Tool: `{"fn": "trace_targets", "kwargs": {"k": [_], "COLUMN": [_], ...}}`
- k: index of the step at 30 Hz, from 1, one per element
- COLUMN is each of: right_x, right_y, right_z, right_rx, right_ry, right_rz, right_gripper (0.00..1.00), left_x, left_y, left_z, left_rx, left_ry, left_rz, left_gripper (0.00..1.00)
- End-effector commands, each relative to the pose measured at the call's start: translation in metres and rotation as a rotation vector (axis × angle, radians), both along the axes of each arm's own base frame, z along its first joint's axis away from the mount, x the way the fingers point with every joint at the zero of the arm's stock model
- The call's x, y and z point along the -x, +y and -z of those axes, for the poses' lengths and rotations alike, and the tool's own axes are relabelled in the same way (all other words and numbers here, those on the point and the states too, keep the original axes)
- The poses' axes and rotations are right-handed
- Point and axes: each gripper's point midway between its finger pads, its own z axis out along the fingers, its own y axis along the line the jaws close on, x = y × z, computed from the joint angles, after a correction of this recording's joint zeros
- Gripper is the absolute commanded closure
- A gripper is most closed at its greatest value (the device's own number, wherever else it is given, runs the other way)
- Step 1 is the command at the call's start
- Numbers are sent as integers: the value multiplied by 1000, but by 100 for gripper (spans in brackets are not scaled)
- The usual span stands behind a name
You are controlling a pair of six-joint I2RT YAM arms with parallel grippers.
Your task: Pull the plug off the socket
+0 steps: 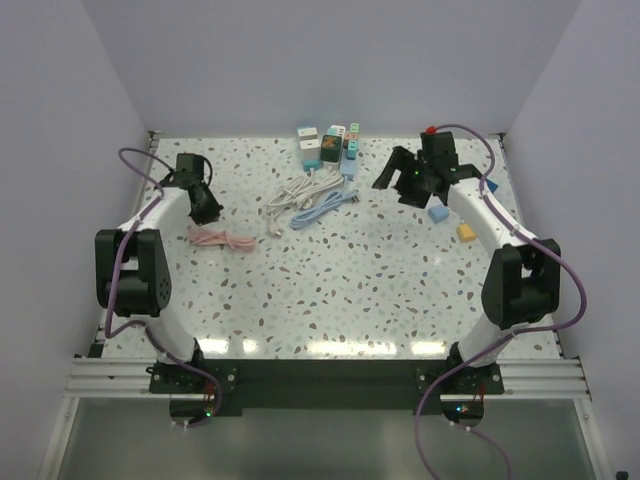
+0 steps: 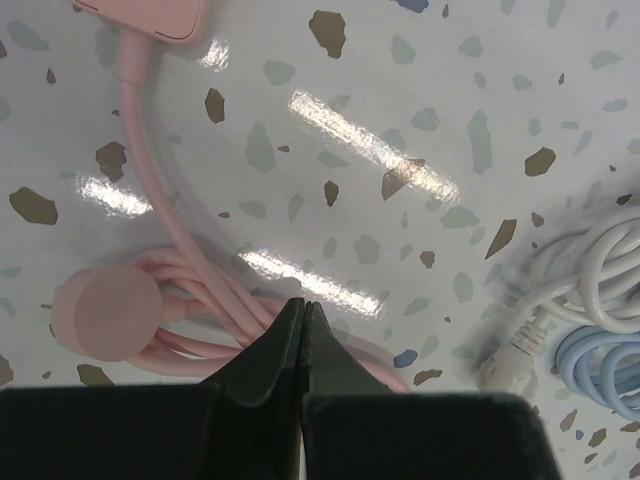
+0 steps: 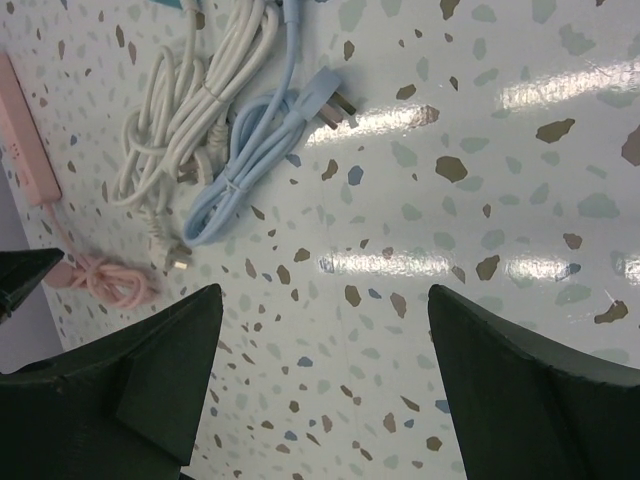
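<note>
Several small power strips (image 1: 330,146) lie at the back of the table. A white cable (image 1: 295,188) and a blue cable (image 1: 325,205) lie bundled in front of them. The blue cable's plug (image 3: 332,96) lies loose with its prongs bare. A pink power strip (image 2: 150,12) with a coiled pink cable (image 1: 222,238) and a round pink plug (image 2: 102,315) lies at the left. My left gripper (image 2: 303,305) is shut and empty, just above the pink coil. My right gripper (image 3: 323,292) is open and empty over bare table, right of the cables.
A blue block (image 1: 437,213) and a yellow block (image 1: 466,232) lie near the right arm. White walls close the table at the back and sides. The white cable's small connector (image 2: 510,350) lies right of my left gripper.
</note>
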Motion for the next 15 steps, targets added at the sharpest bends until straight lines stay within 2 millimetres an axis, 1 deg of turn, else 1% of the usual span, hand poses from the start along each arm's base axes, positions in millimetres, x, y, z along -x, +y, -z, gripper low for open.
{"fn": "trace_targets", "kwargs": {"k": [1,6,8,9,10,11,12,13,14,15], "right_x": [0,1,-1,-2,-3,-5,-5,-6,-9,-10], "right_y": [8,15,18,20,23,24,27,29,30,32], "right_z": [-16,-10,-5,-7,-2,-5,-4,1,0,2], "right_rx": [10,1,-4,-9,-11,-12,-13,-12,-14,-13], "right_ry": [-56,-42,-35,-39,-30,-38,-37,-25,-30,-26], "right_rz": [-51,-81,-90,-97,-103,-110,-118,-122,-127,-132], "right_gripper": [14,14,13,14,14,14,14,14,14,14], "left_x": [-16,-7,-6,-5,-5,-8,-10,-14,-15,-15], "left_y": [5,11,15,16,20,22,23,27,29,31], "left_z": [-12,6,9,12,12,9,10,6,6,10], "left_rx": [-4,-30,-41,-44,-54,-51,-48,-54,-61,-66], "left_ry": [-36,33,48,60,64,59,61,59,65,82], "left_rz": [-31,-53,-82,-103,-120,-132,-135,-146,-153,-158], "left_gripper": [100,100,100,100,100,100,100,100,100,100]}}
